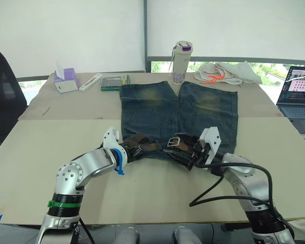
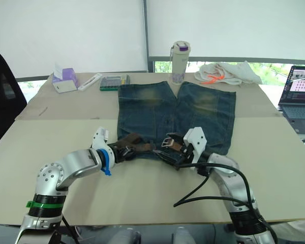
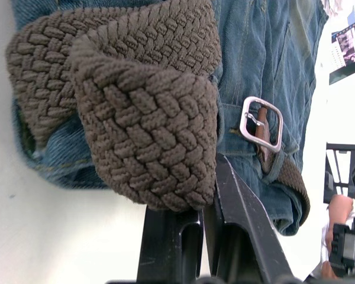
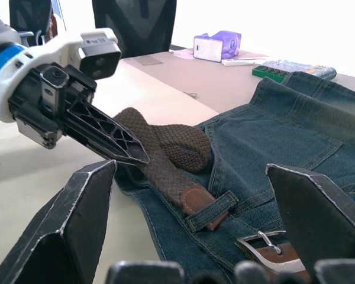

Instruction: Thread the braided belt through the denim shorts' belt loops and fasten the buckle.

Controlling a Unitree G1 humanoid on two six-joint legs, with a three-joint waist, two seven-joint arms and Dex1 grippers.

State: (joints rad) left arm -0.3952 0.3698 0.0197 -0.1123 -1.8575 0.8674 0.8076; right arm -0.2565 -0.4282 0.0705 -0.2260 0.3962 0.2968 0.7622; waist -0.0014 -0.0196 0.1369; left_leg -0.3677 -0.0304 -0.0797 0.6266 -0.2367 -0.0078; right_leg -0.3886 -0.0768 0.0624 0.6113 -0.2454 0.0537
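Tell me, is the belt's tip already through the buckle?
No, the buckle frame lies unfastened on the denim shorts; the braided belt tip sits in a belt loop.

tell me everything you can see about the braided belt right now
The braided belt is a dark brown woven strap with a smooth brown leather tip and a silver frame buckle. It lies along the waistband of the denim shorts, on the table's near side. The tip has passed through one belt loop. The strap's other part is folded into a loop, pinched by the left gripper. The open right gripper hovers by the buckle.
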